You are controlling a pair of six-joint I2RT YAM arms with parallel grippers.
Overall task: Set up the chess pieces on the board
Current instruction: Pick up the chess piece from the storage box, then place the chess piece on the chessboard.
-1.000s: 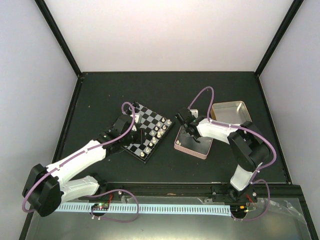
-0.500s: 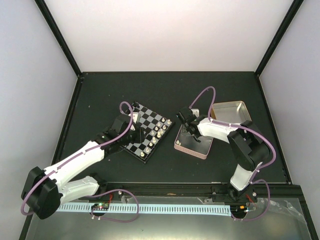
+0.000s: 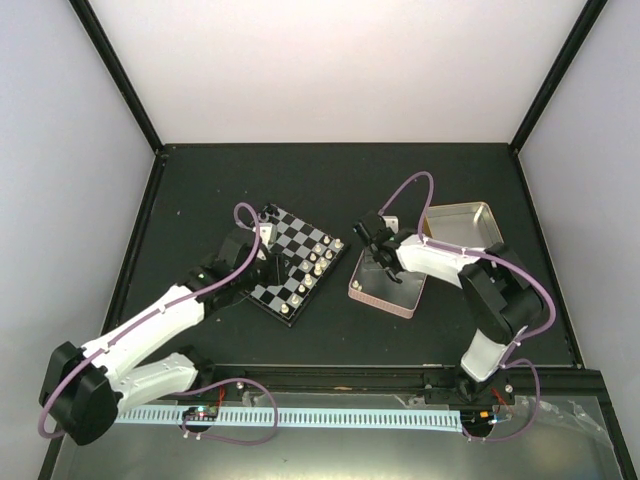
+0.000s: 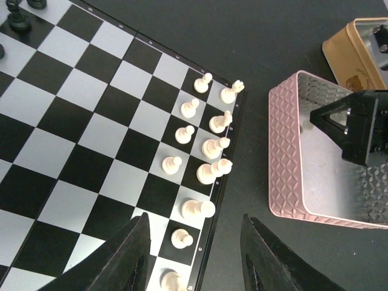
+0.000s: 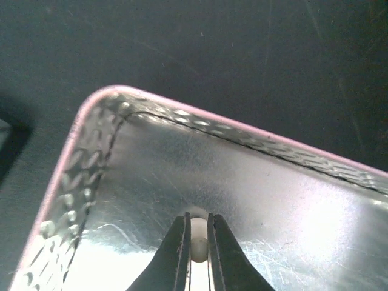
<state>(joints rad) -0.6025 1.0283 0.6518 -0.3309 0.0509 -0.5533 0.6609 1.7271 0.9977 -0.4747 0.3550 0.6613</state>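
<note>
The board (image 3: 298, 262) lies left of centre; the left wrist view shows its checks (image 4: 91, 121). Several cream-white chess pieces (image 4: 209, 145) stand in two rows along its right edge. My left gripper (image 3: 274, 264) is open and empty, its fingertips (image 4: 194, 217) above the middle of the board. My right gripper (image 3: 381, 262) is down inside the pink tin (image 3: 385, 292). In the right wrist view it (image 5: 197, 219) is shut on one small cream-white piece (image 5: 197, 245) just above the tin's shiny floor (image 5: 254, 182).
A gold tin (image 3: 460, 222) lies open to the right of the pink tin and shows in the left wrist view (image 4: 354, 45). Black pieces (image 4: 21, 18) stand at the board's far side. The pink tin's rim (image 5: 91, 121) curves round my right gripper.
My left gripper has risen slightly over the board. My right gripper has stayed in the pink tin.
</note>
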